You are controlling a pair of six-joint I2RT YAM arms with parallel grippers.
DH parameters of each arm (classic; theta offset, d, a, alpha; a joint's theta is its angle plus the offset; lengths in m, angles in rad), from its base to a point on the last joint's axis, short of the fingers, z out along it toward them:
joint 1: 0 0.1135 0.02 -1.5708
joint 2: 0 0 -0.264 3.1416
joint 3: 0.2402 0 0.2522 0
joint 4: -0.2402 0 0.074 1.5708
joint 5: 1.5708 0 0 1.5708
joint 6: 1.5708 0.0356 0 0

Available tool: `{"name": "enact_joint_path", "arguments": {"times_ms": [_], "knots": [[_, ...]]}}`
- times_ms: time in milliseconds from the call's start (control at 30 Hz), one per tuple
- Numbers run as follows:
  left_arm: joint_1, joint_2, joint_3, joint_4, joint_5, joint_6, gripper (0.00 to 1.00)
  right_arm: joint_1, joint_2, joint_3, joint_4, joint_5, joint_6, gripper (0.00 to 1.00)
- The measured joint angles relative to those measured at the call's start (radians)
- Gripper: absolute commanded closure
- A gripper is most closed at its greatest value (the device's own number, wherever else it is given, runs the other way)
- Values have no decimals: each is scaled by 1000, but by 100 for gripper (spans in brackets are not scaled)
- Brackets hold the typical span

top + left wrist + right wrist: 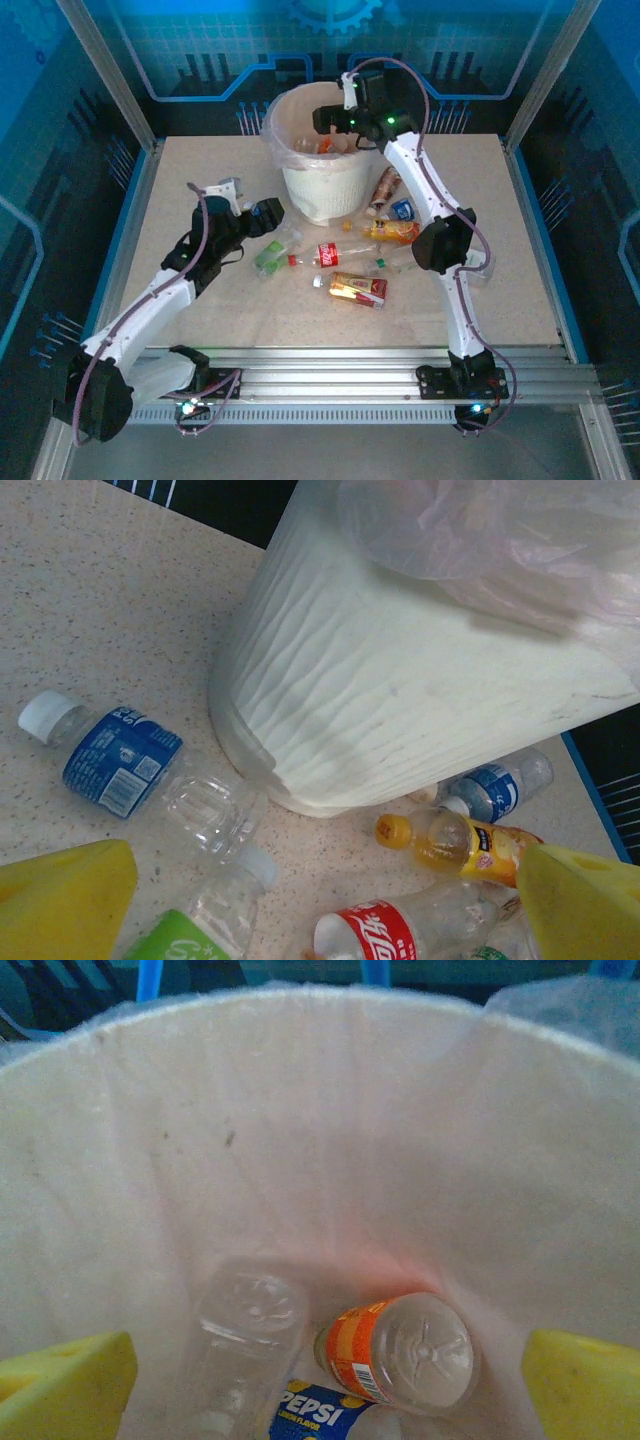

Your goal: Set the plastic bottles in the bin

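The bin (318, 185) is a white bucket with a thin bag liner, standing at the back middle of the table. My right gripper (332, 121) hangs open over its mouth. In the right wrist view that gripper (325, 1385) holds nothing; below it in the bin (330, 1130) lie an orange-labelled bottle (405, 1355), a clear bottle (245, 1335) and a Pepsi bottle (320, 1418). My left gripper (266, 220) is open and raised, left of the bin. Under this gripper (320, 920) lie a green-labelled bottle (185, 935), a red-labelled bottle (385, 930) and a blue-labelled bottle (120, 760), none of them gripped.
More bottles lie in front of and right of the bin: green (270, 258), red (328, 254), red-and-yellow (358, 289), orange (392, 231), blue (403, 209) and brown (385, 185). An orange-capped bottle (460, 842) lies by the bin's base (300, 790). Metal frame posts border the table.
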Motion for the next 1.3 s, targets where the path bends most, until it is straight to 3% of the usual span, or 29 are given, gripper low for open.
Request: {"name": "enact_joint_path", "arguments": {"times_ms": [533, 800, 1000, 1300], "knots": [[-5, -67, -51, -159, 27, 139, 1, 0, -272, 5, -112, 43, 1, 0], [-78, -42, -56, -267, 23, 205, 3, 0, -607, -433, -146, 153, 35, 0], [-123, 140, 53, -429, -26, 319, 8, 0, -839, -829, -130, 226, 93, 0], [-144, 360, 188, -537, -153, 451, 16, 0, -1025, -1073, -124, 333, 174, 0]]}}
